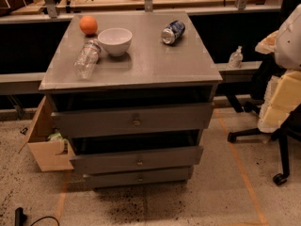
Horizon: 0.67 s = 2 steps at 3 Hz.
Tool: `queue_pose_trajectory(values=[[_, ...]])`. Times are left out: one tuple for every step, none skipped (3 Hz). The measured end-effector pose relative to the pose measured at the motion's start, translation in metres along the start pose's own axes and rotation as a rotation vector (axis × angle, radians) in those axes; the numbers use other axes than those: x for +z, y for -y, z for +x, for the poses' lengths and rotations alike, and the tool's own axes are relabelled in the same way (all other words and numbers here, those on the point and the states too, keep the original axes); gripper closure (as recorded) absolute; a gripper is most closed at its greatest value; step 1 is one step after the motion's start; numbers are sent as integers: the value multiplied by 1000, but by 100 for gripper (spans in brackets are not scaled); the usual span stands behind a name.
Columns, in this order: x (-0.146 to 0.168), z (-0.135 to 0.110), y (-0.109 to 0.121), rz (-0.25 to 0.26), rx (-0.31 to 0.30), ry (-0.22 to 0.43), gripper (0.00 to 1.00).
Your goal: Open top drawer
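We locate the top drawer (94, 121) directly under the cabinet top (150, 65), in the middle of the camera view. It has the tallest of the three front panels. Its long axis runs left to right across the frame, and its knob (136, 122) sits at the panel centre. A dark gap shows above the panel, so we judge the drawer to be slightly out at most.

The gripper appears at the right edge of this view, but we cannot tell its opening or whether it holds anything. From the gripper, the knob lies to the left and lower in the frame. We judge that the pull runs square to the panel, towards the camera. The middle drawer (108, 161) and the lowest drawer (113, 179) lie below and are not the target.
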<state>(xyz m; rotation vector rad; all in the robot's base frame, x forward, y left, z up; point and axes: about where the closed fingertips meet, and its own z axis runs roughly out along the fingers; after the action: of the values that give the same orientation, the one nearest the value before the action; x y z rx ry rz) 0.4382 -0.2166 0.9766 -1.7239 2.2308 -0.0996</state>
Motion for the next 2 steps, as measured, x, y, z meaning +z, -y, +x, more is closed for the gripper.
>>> queue_pose_trajectory(values=[[-1,-1,0,3,-2,2,0],[33,-10,-2,-24,-61,61,0]])
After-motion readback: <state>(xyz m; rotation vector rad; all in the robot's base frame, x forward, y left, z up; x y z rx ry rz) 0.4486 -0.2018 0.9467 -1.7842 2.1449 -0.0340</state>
